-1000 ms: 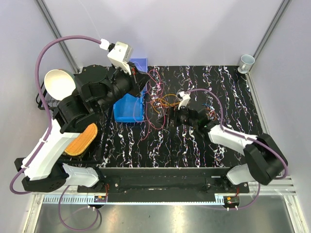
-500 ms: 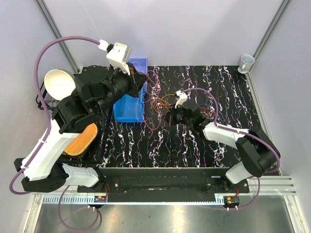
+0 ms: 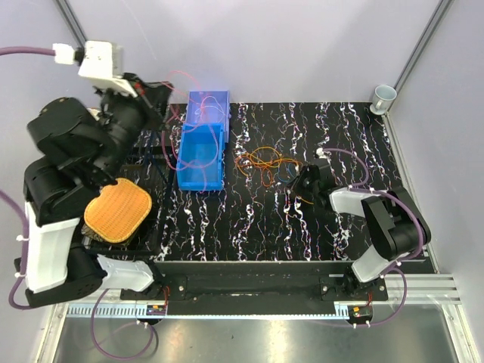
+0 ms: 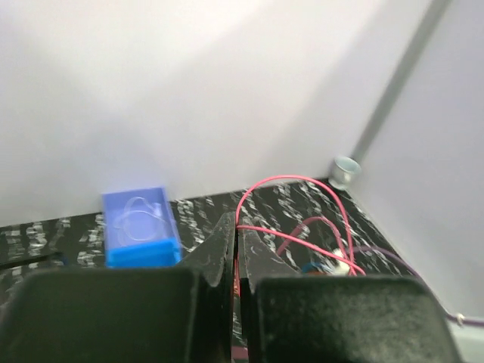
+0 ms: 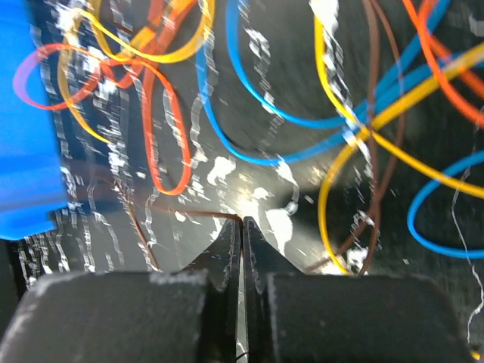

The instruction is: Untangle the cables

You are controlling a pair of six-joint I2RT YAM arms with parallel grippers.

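My left gripper (image 3: 157, 95) is raised high at the far left, above the table's back corner. Its jaws are shut on a thin red cable (image 4: 291, 178), which loops away from the fingertips (image 4: 227, 231) toward the table. The remaining cables (image 3: 261, 161) lie in a loose orange, yellow and blue bunch on the table's middle. Low at the bunch's right edge, my right gripper (image 3: 297, 181) is shut on a thin brown cable (image 5: 189, 214) that runs left from its tips. Blue (image 5: 227, 106), yellow (image 5: 333, 174) and orange (image 5: 162, 136) loops lie just ahead of it.
A blue bin (image 3: 203, 144) stands left of the bunch, with a clear thin wire in the purple bin behind it. A round orange mesh piece (image 3: 117, 210) rests on a black rack at the left. A small cup (image 3: 384, 96) stands in the back right corner.
The left arm swung up and to the left, drawing the red cable out of the bunch. The right gripper went from open to shut on the brown cable and shifted right.
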